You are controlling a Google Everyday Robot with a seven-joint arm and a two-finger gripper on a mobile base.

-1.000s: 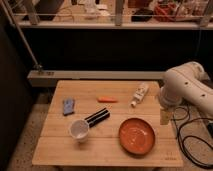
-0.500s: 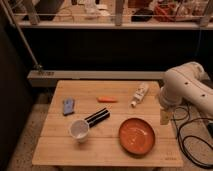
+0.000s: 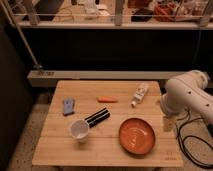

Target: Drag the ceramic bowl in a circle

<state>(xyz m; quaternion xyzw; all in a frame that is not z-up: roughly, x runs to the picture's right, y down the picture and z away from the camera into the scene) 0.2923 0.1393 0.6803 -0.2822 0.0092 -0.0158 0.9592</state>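
Dim, warm light. Pale wooden tabletop (image 3: pixel 55 146) on speckled floor (image 3: pixel 26 131); behind it a white ledge (image 3: pixel 100 76), a dark wall panel (image 3: pixel 110 50), a cluttered railed shelf (image 3: pixel 75 22) above.

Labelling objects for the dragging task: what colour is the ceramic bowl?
The ceramic bowl is orange-red, camera view; the gripper hangs by the right edge of the table.

Resting directly on light wooden plank table (image 3: pixel 55 150):
- Front right: ceramic bowl (image 3: pixel 136 135), orange-red, upright.
- Front left: white cup (image 3: pixel 79 129), touching one end of black cylinder (image 3: pixel 97 117) lying angled toward centre.
- Left: small blue-grey item (image 3: pixel 68 106).
- Rear centre: slim orange item (image 3: pixel 107 99).
- Rear right: white bottle (image 3: pixel 140 94), lying on its side.
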